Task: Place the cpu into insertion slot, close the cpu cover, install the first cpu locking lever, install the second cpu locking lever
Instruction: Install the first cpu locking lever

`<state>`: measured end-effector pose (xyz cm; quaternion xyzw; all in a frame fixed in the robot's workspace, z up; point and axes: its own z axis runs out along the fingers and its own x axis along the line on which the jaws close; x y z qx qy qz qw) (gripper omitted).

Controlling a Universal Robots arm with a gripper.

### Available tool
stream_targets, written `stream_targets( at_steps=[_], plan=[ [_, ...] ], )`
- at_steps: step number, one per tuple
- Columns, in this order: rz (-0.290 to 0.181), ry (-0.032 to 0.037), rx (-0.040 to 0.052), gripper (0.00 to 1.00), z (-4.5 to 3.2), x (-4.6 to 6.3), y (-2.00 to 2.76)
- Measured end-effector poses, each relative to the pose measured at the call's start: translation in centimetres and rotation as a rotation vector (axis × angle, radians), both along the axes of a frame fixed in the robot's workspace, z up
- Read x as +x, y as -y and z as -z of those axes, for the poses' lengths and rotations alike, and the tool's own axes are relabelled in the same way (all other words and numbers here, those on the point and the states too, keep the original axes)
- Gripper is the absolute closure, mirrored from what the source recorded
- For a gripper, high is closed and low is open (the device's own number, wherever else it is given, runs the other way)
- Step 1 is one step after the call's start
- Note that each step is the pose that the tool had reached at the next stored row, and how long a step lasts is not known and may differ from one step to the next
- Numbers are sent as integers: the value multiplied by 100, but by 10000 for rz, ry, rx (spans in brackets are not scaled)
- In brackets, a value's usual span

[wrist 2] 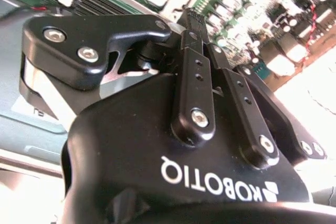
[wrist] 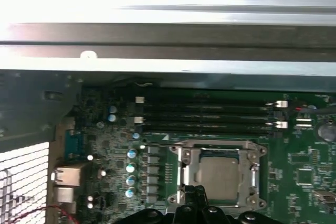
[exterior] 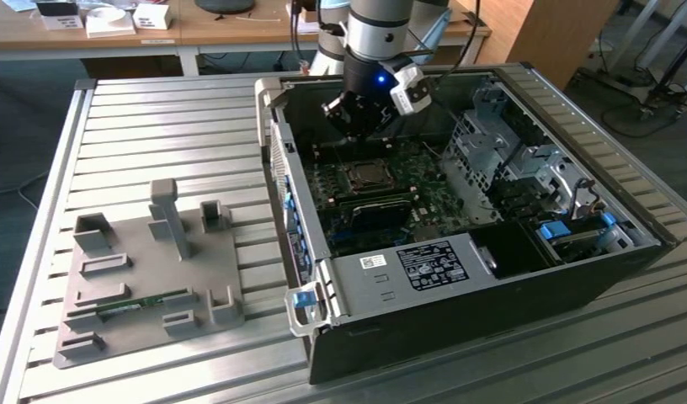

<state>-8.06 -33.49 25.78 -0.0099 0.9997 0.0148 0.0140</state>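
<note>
The cpu (wrist: pixel 219 176) lies flat in the insertion slot (exterior: pixel 369 175) on the green motherboard (wrist: pixel 304 166), its silver-grey top showing. The cpu cover (wrist: pixel 184 167) lies down around it as a metal frame. My gripper (exterior: pixel 360 124) hangs inside the open black case, above the board and just behind the socket in the exterior view. In the first wrist view the gripper (wrist: pixel 198 192) shows as dark fingertips at the socket's near edge. In the second wrist view its fingers (wrist 2: pixel 191 77) meet at the tip with nothing between them. I cannot make out the locking levers.
Long black memory slots (wrist: pixel 210 116) run beside the socket. The black computer case (exterior: pixel 478 295) lies open on a ribbed metal table, with a metal drive cage (exterior: pixel 512 160) on the exterior view's right. A grey fixture plate (exterior: pixel 152 278) sits on the exterior view's left.
</note>
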Motion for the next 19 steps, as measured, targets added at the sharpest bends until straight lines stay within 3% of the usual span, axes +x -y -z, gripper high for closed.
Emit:
stream_targets(
  at_steps=[9,19],
  plan=[
    [2,2,-1,90,3,-189,0],
    [3,6,15,90,-7,-202,-1]
  ],
)
